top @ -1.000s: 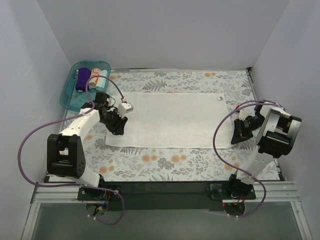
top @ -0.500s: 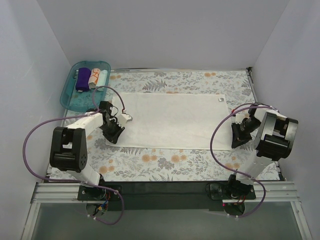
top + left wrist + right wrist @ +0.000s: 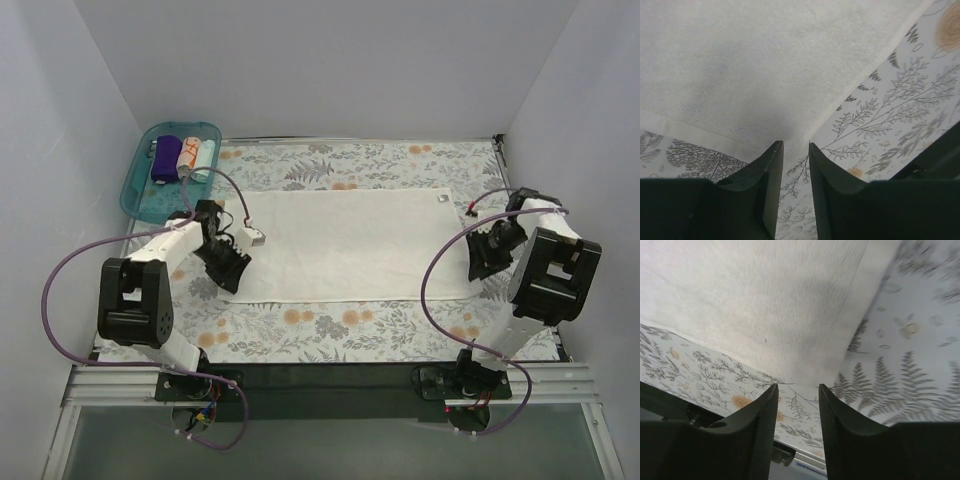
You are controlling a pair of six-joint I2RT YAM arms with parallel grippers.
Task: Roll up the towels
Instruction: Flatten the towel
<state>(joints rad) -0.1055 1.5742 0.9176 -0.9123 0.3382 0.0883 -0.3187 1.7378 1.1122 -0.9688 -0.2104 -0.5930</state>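
Note:
A large white towel [image 3: 345,240] lies flat on the floral sheet [image 3: 330,325]. My left gripper [image 3: 231,275] is low at the towel's near-left corner. In the left wrist view the towel [image 3: 765,65] ends just beyond the tips of that gripper [image 3: 796,145], which stands open by a narrow gap with only sheet showing between the fingers. My right gripper [image 3: 480,268] is at the near-right corner. In the right wrist view it [image 3: 798,387] is open and empty, with the towel's corner [image 3: 765,300] just ahead. Small rolled towels, purple [image 3: 165,160], white-orange [image 3: 186,155] and pale teal [image 3: 205,152], lie in the tray.
A teal plastic tray [image 3: 140,195] sits at the back left, on the corner of the sheet. White walls close in the left, back and right sides. Purple cables loop beside both arms. A metal rail [image 3: 330,385] runs along the near edge.
My left gripper has slid a little nearer along the towel's left edge to its near corner. The right gripper's jaws have widened and its arm has shifted slightly back.

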